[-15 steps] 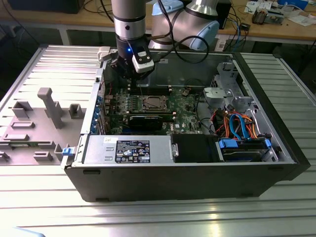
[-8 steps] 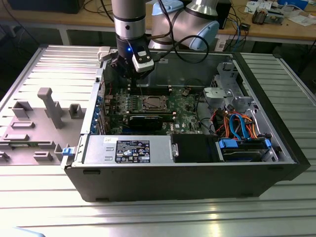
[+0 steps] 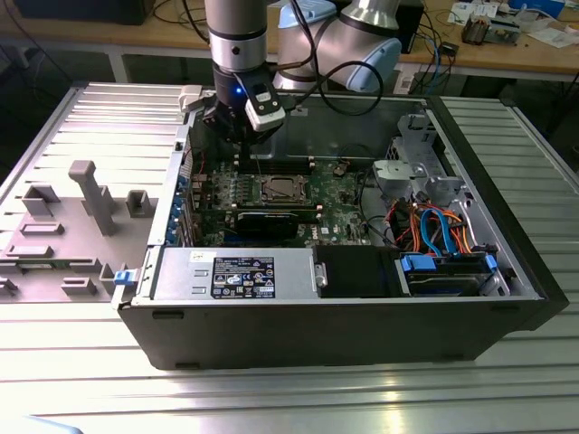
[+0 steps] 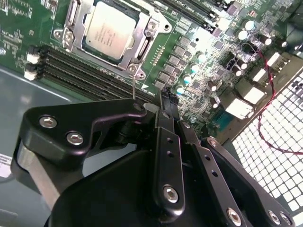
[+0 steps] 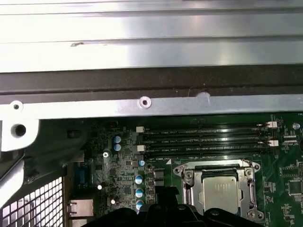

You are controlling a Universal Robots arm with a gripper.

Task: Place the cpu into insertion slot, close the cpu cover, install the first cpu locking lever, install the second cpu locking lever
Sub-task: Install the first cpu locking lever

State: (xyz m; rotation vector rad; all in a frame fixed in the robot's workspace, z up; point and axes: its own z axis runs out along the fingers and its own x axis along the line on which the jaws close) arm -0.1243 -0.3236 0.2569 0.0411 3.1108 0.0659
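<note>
Second wrist view shows my gripper [image 4: 163,101] above the green motherboard [image 4: 199,56], just beside the insertion slot [image 4: 64,35]. It is closed. A thin metal lever [image 4: 133,87] stands up from the slot's corner toward me. The cpu [image 4: 110,29] lies flat in the slot, with the cpu cover [image 4: 142,41] lying around it. In the exterior view I hang inside the open computer case [image 3: 362,316].

An open black computer case [image 3: 335,330] sits on a ribbed silver aluminium table [image 3: 298,398] whose slats run out on every side of the case. Pale patches of reflected light [image 3: 407,396] lie on the metal in front of the case. Behind the case stands a pale wooden table [image 3: 534,56] strewn with black cables [image 3: 176,14]. To the exterior view's left of the case rests a grey moulded plastic tray [image 3: 54,244]
</note>
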